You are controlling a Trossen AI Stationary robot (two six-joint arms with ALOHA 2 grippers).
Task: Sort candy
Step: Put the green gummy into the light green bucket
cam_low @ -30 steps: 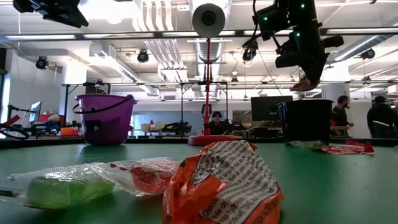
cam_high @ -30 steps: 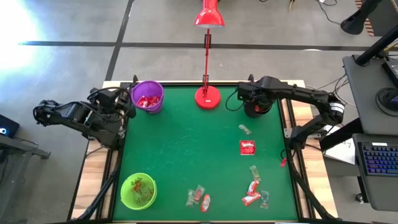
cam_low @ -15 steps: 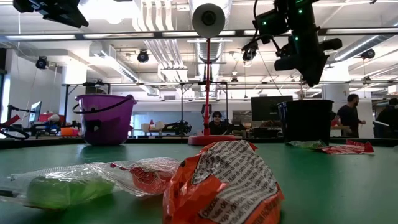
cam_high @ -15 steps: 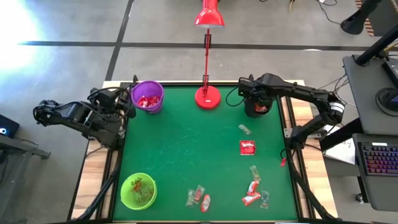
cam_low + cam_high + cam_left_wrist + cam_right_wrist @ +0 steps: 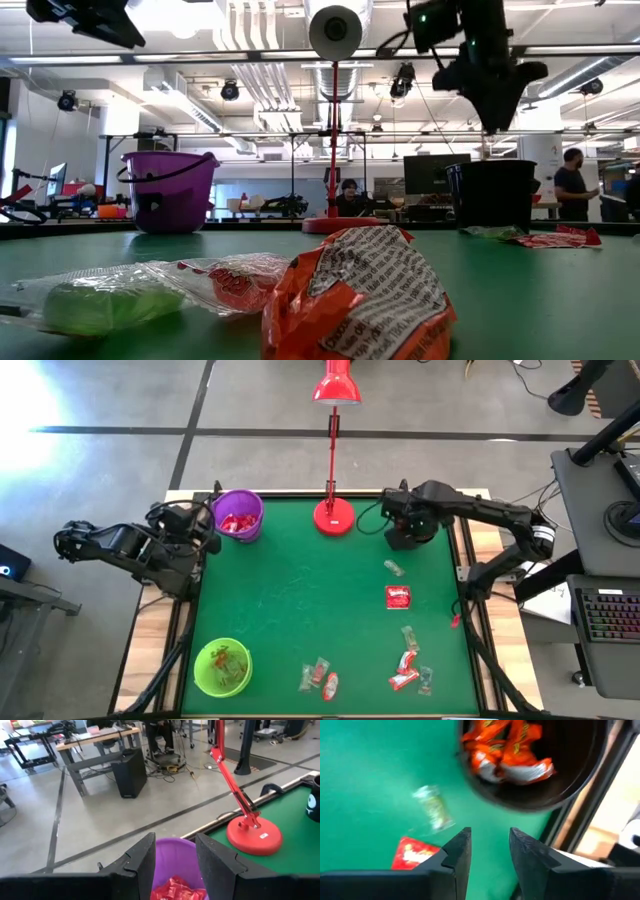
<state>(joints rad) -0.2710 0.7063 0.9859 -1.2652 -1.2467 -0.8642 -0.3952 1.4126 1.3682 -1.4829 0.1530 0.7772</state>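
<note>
The candy lies loose on the green table's near right: a clear-green piece point(image 5: 395, 568), a red one point(image 5: 398, 596) and several more point(image 5: 405, 660). My right gripper point(image 5: 490, 125) hangs open, pointing down, above the black cup point(image 5: 490, 195), which holds orange candy point(image 5: 507, 750). At the far left, my left gripper point(image 5: 175, 845) stands open and level beside the purple cup point(image 5: 238, 515), which holds red candy point(image 5: 177, 889). It touches nothing.
A red lamp stands with its base point(image 5: 333, 516) at the table's far middle. A green cup point(image 5: 222, 666) with candy sits at the near left corner. More candy point(image 5: 318, 675) lies near the front edge. The middle of the green table point(image 5: 300, 590) is bare.
My right gripper has opened above the black cup and let go of an orange candy, which has dropped out of sight toward the cup. The gripper has tipped from a slant to pointing straight down.
</note>
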